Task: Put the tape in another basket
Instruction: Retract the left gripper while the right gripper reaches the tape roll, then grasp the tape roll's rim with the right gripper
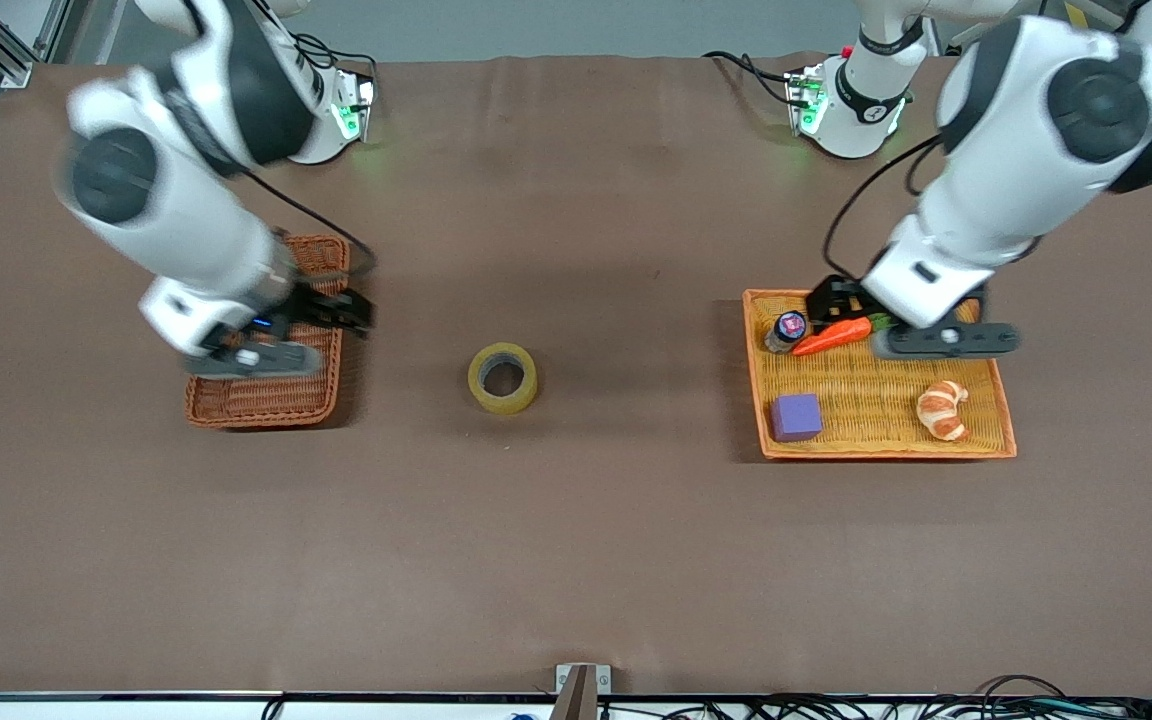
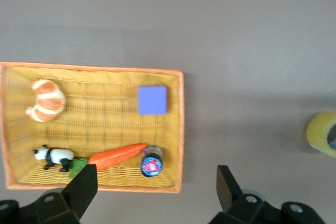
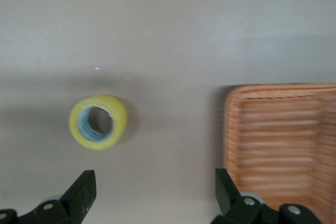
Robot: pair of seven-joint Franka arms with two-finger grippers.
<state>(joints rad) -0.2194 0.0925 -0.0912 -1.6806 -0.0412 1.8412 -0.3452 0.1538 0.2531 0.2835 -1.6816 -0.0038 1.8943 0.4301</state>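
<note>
- Hovering over the basket (image 1: 266, 395) at its own end of the table, your right gripper (image 1: 341, 308) has its fingers (image 3: 81, 195) spread wide with nothing between them.
- Look at the right wrist view: the tape (image 3: 98, 121) lies flat on the bare table (image 1: 576, 520), hollow centre up, well clear of both fingers and apart from the basket's rim (image 3: 231, 129).
- In the front view the tape (image 1: 503, 377) sits between your two grippers, closer to the right one, and touches neither container.
- The basket under the right gripper holds nothing that shows; part of it is hidden by the arm.
- Your left gripper (image 1: 836, 300) hangs over the tray (image 1: 886, 448), above the edge farthest from the front camera, fingers (image 2: 84, 190) apart and empty.
- Beneath the left gripper you've got a carrot (image 1: 833, 335) lying in the tray, with a small bottle (image 1: 787, 330) just beside its tip.
- The left wrist view adds a panda figure (image 2: 53, 157) near the carrot's green end.
- Farther from that gripper, toward the front camera, a purple block (image 1: 796, 417) and a croissant (image 1: 942, 409) rest in the tray, well apart from each other.
- From the left wrist, the tape (image 2: 323, 134) only just shows at the frame's edge, out on the table and away from the tray.
</note>
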